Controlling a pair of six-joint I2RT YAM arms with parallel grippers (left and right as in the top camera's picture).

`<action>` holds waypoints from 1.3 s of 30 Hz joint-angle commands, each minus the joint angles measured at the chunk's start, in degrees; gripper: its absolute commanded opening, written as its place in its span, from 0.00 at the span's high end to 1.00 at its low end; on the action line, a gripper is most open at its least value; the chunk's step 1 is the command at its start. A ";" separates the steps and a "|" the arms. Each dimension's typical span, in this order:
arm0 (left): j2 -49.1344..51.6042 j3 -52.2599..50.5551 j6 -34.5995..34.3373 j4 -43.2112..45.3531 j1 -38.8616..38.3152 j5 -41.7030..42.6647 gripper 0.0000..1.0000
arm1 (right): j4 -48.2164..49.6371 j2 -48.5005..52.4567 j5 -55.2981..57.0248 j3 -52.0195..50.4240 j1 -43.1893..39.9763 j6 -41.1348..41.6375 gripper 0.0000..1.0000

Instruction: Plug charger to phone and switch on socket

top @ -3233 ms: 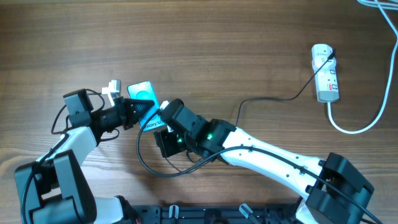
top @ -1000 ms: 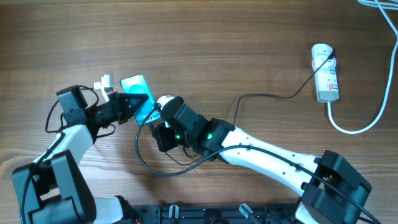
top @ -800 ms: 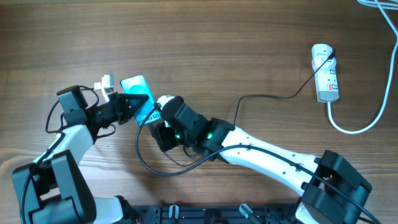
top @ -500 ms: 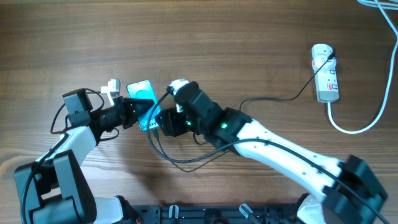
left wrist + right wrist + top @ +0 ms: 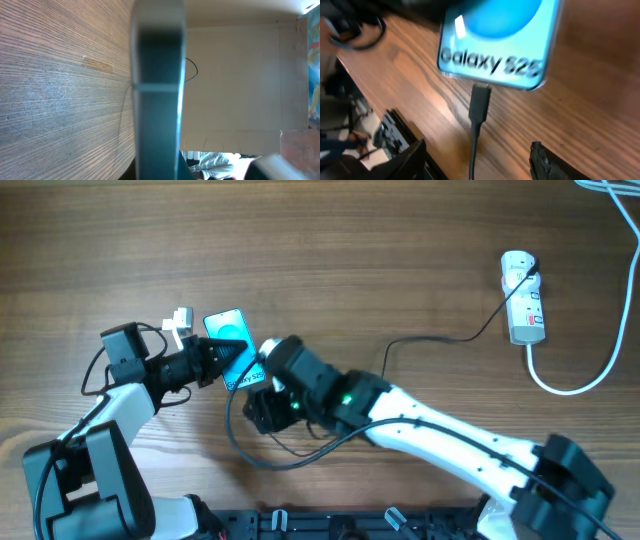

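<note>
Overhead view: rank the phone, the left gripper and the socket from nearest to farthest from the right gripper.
1. Phone, just left of the right gripper, its text end closest to the open fingers.
2. Left gripper, a little further left, clamped on the phone.
3. Socket, far across to the right.

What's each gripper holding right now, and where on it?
Left gripper clamps the phone by one long side edge. Right gripper is open, holding nothing; the charger plug sits at the phone's bottom edge.
</note>
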 commanded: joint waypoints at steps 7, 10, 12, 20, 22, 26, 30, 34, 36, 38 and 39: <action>-0.70 -0.20 0.50 0.17 -0.20 2.84 0.96 | 4.20 5.18 -0.90 0.92 1.46 1.64 0.62; -0.70 -0.20 0.50 0.17 -0.20 2.84 0.96 | 4.22 5.18 -0.92 0.92 1.46 1.75 0.66; -0.70 -0.20 0.50 0.17 -0.20 2.84 0.96 | 4.26 5.18 -0.70 0.92 1.46 1.73 0.66; -0.70 -0.20 0.50 0.17 -0.20 2.84 0.96 | 5.68 5.18 3.15 0.92 1.46 1.66 0.73; -0.70 -0.20 0.50 0.17 -0.20 2.84 0.96 | 5.68 5.18 2.45 0.92 1.46 1.64 0.80; -0.70 -0.20 0.50 0.17 -0.20 2.84 0.96 | 5.77 5.18 2.34 0.92 1.46 1.62 0.96; -0.70 -0.20 2.78 -0.26 -0.20 2.86 0.96 | 8.22 5.18 2.51 0.92 0.87 1.57 0.96; -0.70 -0.20 4.09 -0.92 -0.20 2.84 0.96 | 10.64 5.18 2.25 0.92 -0.61 1.60 0.96; -0.70 -0.20 4.87 -1.18 -0.20 2.86 0.96 | 11.19 5.18 1.60 0.92 -1.42 1.57 0.96; -0.70 -0.20 4.87 -1.16 -0.20 2.86 0.96 | 12.07 5.18 0.59 0.92 -2.10 1.60 0.96; -0.70 -0.20 4.87 -1.16 -0.20 2.86 0.96 | 12.37 5.18 0.31 0.92 -2.32 1.60 0.96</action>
